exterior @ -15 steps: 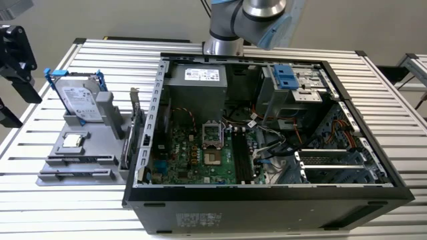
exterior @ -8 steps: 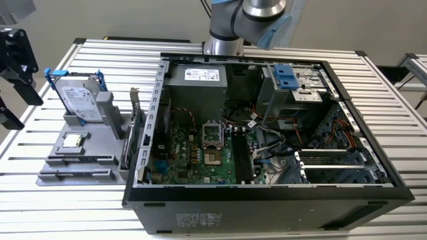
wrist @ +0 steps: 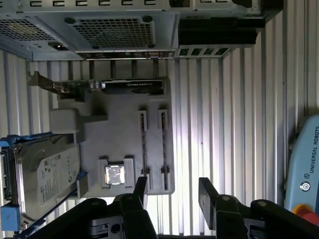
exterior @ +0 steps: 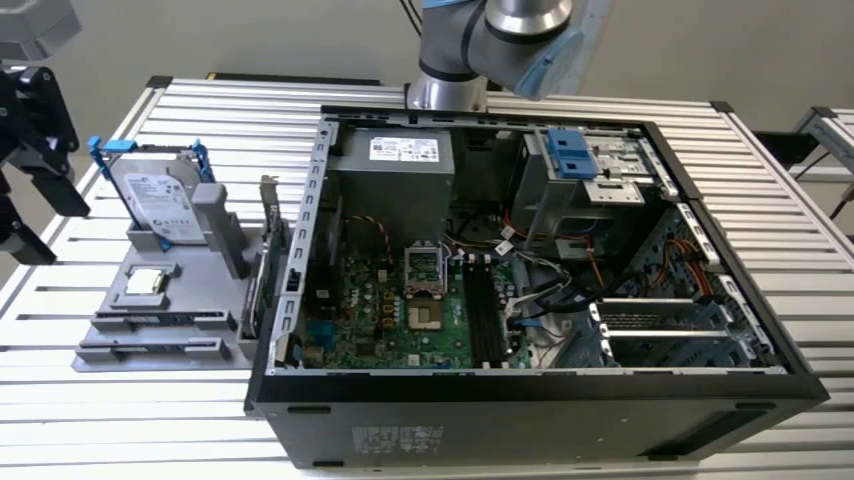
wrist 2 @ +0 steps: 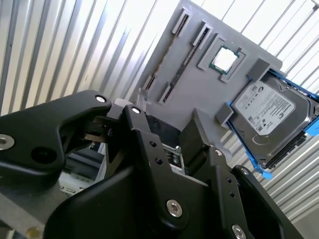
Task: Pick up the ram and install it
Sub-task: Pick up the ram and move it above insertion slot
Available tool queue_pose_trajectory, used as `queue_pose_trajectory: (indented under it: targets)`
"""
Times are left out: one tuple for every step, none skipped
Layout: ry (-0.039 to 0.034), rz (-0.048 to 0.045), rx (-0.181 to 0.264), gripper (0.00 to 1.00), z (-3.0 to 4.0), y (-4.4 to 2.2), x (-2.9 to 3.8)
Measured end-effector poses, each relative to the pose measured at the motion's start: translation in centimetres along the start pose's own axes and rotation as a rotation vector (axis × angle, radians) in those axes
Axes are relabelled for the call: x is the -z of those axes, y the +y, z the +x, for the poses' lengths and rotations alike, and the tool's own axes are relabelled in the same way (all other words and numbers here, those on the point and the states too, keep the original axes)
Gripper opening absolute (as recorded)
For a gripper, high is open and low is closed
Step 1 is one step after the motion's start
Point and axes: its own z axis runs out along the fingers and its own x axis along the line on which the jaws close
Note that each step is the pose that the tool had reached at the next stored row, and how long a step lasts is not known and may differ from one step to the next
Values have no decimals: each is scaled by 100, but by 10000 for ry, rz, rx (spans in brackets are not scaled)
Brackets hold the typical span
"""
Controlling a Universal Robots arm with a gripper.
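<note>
— While the gripper is being held with fingers apart, where is the ram being held?
— It is being held in the grey holder, lower left of the exterior view.

1. Exterior view is evenly lit from above, soft and kinda flat; only the inside of the computer case goes shadowy.
2. Second wrist view: the slatted table is blown out white with glare, while the gripper sits dark in its own shade.
3. First wrist view: glare streak on the slats beside the grey holder, fingers backlit black.
</note>
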Motion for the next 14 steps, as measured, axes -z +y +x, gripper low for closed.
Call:
queue_pose_trajectory:
  targets:
    - [1,-1,52,100,0,0,-5]
    - [3,-3,95,100,0,0,-10]
    - [5,-5,134,100,0,0,-16]
    - [5,-7,172,100,0,0,-22]
    - [5,-8,200,100,0,-1,-28]
    - [6,-8,215,100,0,-1,-37]
    - [6,-9,227,100,0,-1,-47]
    - [6,-9,240,100,1,-1,-57]
    - [6,-9,253,100,1,-2,-69]
    - [7,-9,267,100,1,-2,-81]
    - [7,-9,281,100,1,-2,-94]
    - [8,-10,294,100,1,-3,-108]
    - [8,-9,309,100,1,-3,-122]
    - [9,-10,328,100,2,-3,-137]
